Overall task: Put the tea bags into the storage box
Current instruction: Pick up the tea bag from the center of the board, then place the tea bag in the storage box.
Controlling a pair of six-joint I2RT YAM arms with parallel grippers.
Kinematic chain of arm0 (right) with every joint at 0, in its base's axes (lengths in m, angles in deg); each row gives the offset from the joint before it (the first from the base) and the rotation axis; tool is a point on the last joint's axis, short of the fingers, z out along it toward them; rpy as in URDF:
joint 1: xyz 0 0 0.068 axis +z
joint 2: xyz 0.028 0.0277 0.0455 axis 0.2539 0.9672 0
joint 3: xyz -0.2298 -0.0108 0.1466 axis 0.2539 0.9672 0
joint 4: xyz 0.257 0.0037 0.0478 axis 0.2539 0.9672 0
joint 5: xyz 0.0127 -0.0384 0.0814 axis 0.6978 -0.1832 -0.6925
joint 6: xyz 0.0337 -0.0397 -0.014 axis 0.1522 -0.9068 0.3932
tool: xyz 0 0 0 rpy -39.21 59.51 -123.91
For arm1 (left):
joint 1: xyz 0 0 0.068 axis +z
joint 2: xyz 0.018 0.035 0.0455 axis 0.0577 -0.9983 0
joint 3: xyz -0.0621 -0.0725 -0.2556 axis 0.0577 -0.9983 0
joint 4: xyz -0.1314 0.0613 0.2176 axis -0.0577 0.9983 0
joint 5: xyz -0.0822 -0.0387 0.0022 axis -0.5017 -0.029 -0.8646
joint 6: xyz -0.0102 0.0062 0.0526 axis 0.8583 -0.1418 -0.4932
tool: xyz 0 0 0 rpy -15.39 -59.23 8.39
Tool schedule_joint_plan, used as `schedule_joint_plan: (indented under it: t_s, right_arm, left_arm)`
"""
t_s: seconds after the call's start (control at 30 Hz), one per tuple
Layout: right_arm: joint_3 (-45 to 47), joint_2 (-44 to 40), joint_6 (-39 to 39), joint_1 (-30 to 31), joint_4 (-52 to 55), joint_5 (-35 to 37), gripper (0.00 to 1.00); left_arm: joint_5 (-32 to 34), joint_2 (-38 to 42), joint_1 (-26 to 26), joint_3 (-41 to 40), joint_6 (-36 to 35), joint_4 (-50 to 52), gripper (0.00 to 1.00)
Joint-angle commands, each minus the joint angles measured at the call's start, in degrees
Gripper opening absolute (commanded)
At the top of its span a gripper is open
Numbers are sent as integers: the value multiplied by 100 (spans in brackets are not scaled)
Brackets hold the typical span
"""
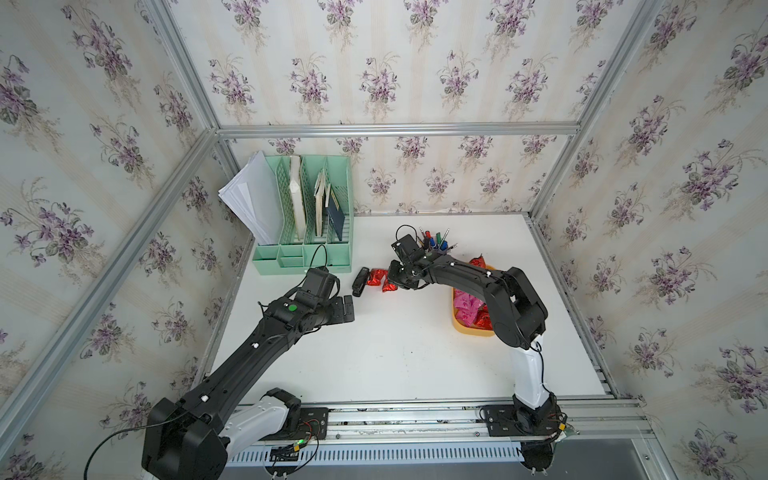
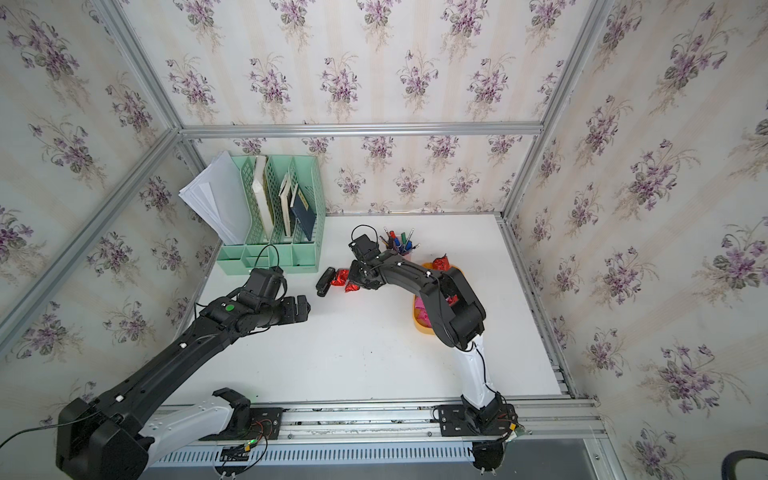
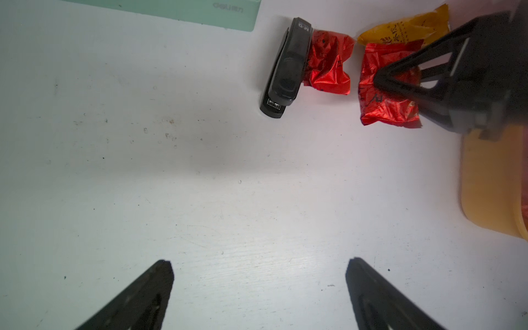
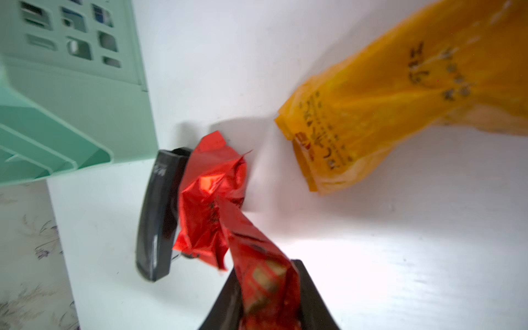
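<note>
The left end effector [image 3: 260,270] is hovering wide open, empty. A crinkly red foil tea bag [image 3: 328,65] is touching the black stapler [image 3: 285,65]. The right end effector [image 4: 265,274] is pinching a second red foil packet [image 3: 380,108], left of the yellow-orange plastic storage box [image 1: 469,330].

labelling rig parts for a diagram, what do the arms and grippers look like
The left arm and right arm are black with a white lowest link; the left bears a round green dot; a black cable loops at each wrist. The left gripper and right gripper have black, tapering triangular fingers.
</note>
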State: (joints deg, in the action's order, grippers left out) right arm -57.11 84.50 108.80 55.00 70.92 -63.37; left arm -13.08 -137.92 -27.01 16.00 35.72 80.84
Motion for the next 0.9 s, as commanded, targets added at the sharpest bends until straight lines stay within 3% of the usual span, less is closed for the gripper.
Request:
schedule_joint_plan:
  t_s: [0.0, 0.3, 0.5, 0.7, 0.87]
  right_arm:
    - [272, -424, -675, 91, 118, -353, 27]
    - [2084, -2715, -1372, -132, 945, -35, 25]
    - [2894, -4007, -1545, -1481, 1559, 16, 25]
    - [3400, -4174, -1819, -2599, 1586, -111, 25]
    - [3668, -4108, -1814, -2702, 1300, 70, 24]
  left_arm:
    - [-99, -5, -3, -183, 187, -261, 99]
    - [-171, -652, -79, -138, 666, -1169, 99]
    - [-145, -1242, -356, 418, 572, -1073, 99]
    - [-75, -1429, -604, 723, 556, -945, 99]
    - [-18, -1473, -697, 839, 497, -773, 99]
